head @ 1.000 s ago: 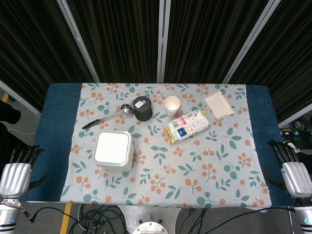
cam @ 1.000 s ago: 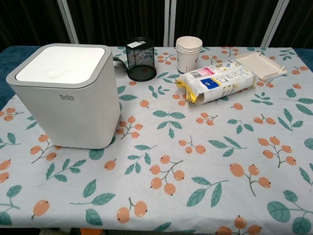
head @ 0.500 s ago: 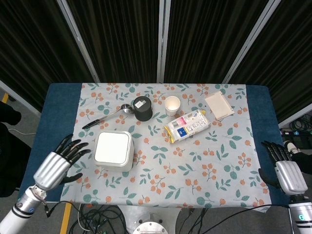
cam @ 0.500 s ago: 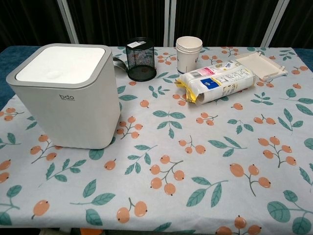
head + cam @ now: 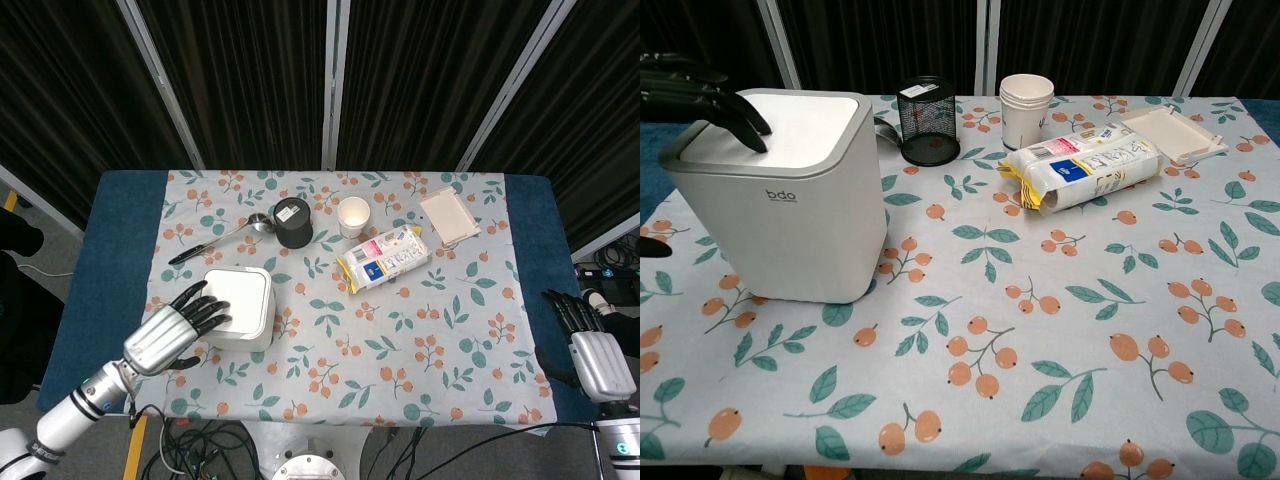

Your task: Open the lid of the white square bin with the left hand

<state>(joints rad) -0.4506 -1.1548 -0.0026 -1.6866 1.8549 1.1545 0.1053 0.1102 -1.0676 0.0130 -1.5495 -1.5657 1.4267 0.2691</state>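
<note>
The white square bin (image 5: pixel 238 307) stands on the floral tablecloth (image 5: pixel 400 350), toward its front-left part, and everything else is placed here from it. Its lid (image 5: pixel 780 128) lies flat and closed in the grey rim. The left hand (image 5: pixel 178 328) is at the bin's left side, fingers (image 5: pixel 710 100) spread apart and reaching over the left edge of the lid; the dark tips lie on or just above the lid (contact cannot be told from either view). It holds nothing.

Behind the bin, to its right, sits a black mesh pen cup (image 5: pixel 292 222), with a spoon (image 5: pixel 215 240) lying just left of that. Further right of the pen cup is a white paper cup (image 5: pixel 352 216), then a snack packet (image 5: pixel 386 258) and a flat white tray (image 5: pixel 449 217). The right hand (image 5: pixel 592 350) hangs well away from the bin, off the table's right edge, fingers loosely apart and empty.
</note>
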